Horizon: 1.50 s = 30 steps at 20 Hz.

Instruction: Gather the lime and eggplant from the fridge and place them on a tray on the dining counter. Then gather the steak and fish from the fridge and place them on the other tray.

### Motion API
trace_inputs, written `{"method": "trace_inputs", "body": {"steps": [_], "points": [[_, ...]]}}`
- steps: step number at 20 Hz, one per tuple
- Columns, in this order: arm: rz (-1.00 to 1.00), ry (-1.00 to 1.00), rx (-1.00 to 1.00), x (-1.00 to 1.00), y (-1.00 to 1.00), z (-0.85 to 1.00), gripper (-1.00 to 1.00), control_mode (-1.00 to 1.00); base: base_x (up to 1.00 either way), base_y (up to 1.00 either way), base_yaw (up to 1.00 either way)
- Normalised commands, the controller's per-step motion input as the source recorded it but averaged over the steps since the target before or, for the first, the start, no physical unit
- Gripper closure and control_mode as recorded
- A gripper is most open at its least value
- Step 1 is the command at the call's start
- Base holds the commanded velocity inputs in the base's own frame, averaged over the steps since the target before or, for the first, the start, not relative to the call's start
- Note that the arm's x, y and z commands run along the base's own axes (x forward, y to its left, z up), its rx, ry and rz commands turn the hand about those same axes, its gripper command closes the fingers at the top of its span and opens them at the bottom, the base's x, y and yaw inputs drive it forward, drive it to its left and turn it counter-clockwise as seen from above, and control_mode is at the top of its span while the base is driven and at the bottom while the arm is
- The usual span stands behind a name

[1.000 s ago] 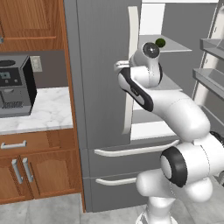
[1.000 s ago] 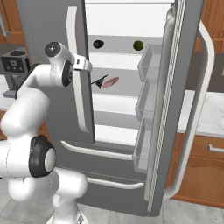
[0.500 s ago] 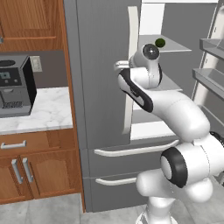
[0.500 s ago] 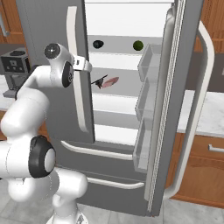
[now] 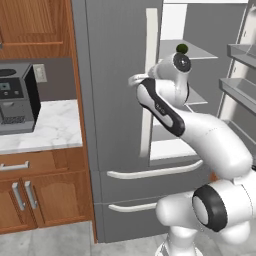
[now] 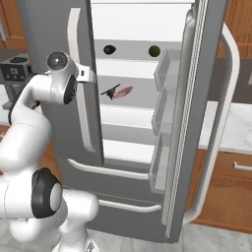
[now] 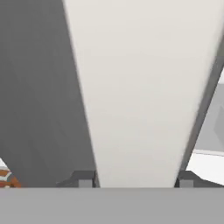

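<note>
You're looking at the fridge (image 6: 54, 29) with its right door swung wide open and its left door just starting to open. Your gripper (image 7: 136, 181) sits at the left door's long white handle (image 7: 140, 87): in the hand view one dark fingertip (image 7: 85, 180) stands on each side of the white bar, right against it, so the fingers are closed around the handle at a medium width. From the right base view the hand (image 6: 86, 75) meets that same handle (image 6: 81, 98) near its upper part.

Count what's inside from the right base view: one lime (image 6: 154, 50) on the upper shelf toward the right, one eggplant (image 6: 109, 49) on the same shelf to its left, well apart from it. One shelf down lies one pinkish piece (image 6: 123, 92) with a dark sliver just beside it; you cannot tell from here whether that is one item or two.

The left base view shows the lime (image 5: 182, 48) above the arm's wrist. Two drawer handles (image 5: 152, 172) cross the fridge front below. One coffee machine (image 5: 17, 97) stands on the marble desk (image 5: 55, 125) at the left.
</note>
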Motion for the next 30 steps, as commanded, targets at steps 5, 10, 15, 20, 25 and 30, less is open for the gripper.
{"method": "trace_inputs", "body": {"steps": [5, 10, 15, 20, 25, 30], "points": [[0.15, 0.00, 0.00, -0.54, 0.99, 0.00, 1.00, -1.00, 0.00, 0.00, 0.00], [0.12, 0.00, 0.00, -0.55, 1.00, 0.00, 1.00, -1.00, 0.00, 0.00, 0.00], [0.05, 0.00, -0.04, -0.58, 1.00, 0.00, 1.00, -1.00, 0.00, 0.00, 0.00], [0.03, 0.00, -0.05, -0.56, 1.00, 0.00, 1.00, -1.00, 0.00, 0.00, 0.00], [0.02, 0.01, -0.06, -0.53, 1.00, 0.00, 1.00, -1.00, 0.00, 0.00, 0.00], [0.02, 0.02, -0.08, -0.53, 0.78, -0.01, -1.00, -1.00, 0.00, 0.00, 0.00]]}}
